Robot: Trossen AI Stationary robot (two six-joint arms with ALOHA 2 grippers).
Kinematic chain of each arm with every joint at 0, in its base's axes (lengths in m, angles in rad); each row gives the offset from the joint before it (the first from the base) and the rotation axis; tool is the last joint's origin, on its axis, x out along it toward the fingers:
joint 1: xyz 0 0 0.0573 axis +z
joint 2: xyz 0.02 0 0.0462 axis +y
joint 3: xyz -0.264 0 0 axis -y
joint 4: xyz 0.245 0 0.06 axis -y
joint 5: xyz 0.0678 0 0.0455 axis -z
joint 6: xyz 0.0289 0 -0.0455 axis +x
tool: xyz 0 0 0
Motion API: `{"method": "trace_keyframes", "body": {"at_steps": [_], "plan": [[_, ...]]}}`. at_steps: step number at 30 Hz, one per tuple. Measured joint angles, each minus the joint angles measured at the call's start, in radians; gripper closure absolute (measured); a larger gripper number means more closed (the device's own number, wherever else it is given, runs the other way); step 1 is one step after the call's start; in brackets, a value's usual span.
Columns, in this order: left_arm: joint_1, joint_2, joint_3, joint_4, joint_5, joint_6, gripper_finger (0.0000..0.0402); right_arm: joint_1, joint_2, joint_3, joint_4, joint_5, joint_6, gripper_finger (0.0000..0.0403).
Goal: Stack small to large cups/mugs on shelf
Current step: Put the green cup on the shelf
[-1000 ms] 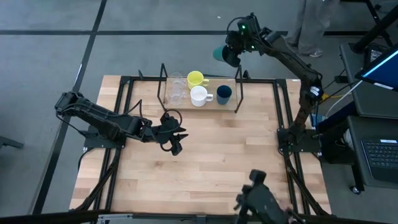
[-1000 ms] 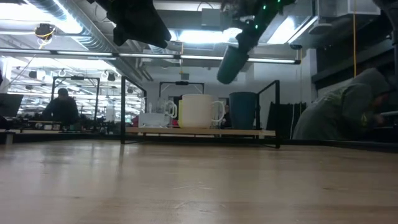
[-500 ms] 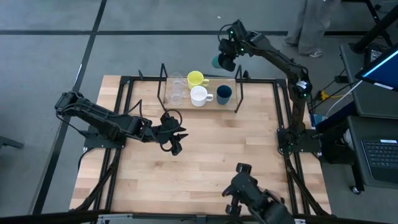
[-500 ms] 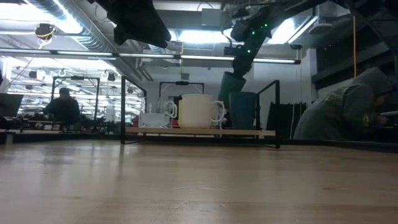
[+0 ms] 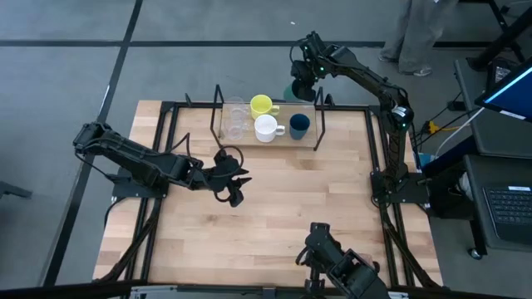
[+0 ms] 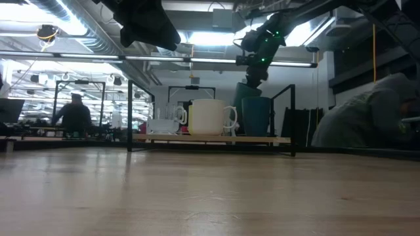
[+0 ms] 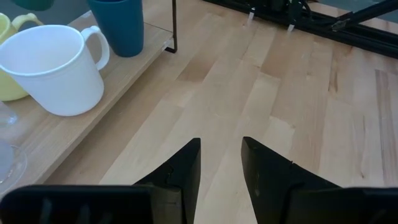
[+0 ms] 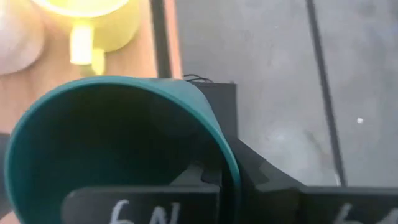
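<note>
The shelf (image 5: 249, 138) stands at the table's far side and carries two clear glass cups (image 5: 235, 121), a yellow mug (image 5: 261, 105), a white mug (image 5: 265, 128) and a dark blue cup (image 5: 300, 124). My right gripper (image 5: 297, 83) is shut on the dark green cup (image 5: 292, 90), above and just beyond the shelf's right end. In the low view the green cup (image 6: 247, 89) shows behind the blue cup (image 6: 257, 115), which hides its bottom. My left gripper (image 5: 238, 187) is open over the table's middle, holding nothing. My right gripper (image 8: 233, 171) pinches the green cup's wall at the rim (image 8: 229, 163), one finger inside the cup and one outside. The fingers come from above, pointing down. The cup hangs roughly upright, mouth up; whether its bottom touches anything I cannot tell.
A black wire frame (image 5: 318, 116) rises at each end of the shelf, close to the green cup. A black rail frame (image 5: 378, 145) runs around the table. Bare wooden tabletop (image 5: 291, 208) lies in front of the shelf. People show in the room behind.
My right gripper has carried the green cup down and toward the table's left, nearer the shelf's right end. The cup has turned from tilted to roughly upright and now sits lower, behind the blue cup in the low view.
</note>
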Motion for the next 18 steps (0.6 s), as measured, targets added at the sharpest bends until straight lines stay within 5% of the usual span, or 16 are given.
{"method": "trace_keyframes", "body": {"at_steps": [18], "plan": [[0.0,0.0,0.0,0.0,-0.001,0.0,0.0292,0.0,0.0,-0.019,-0.061,-0.097,-0.029,0.0396]]}}
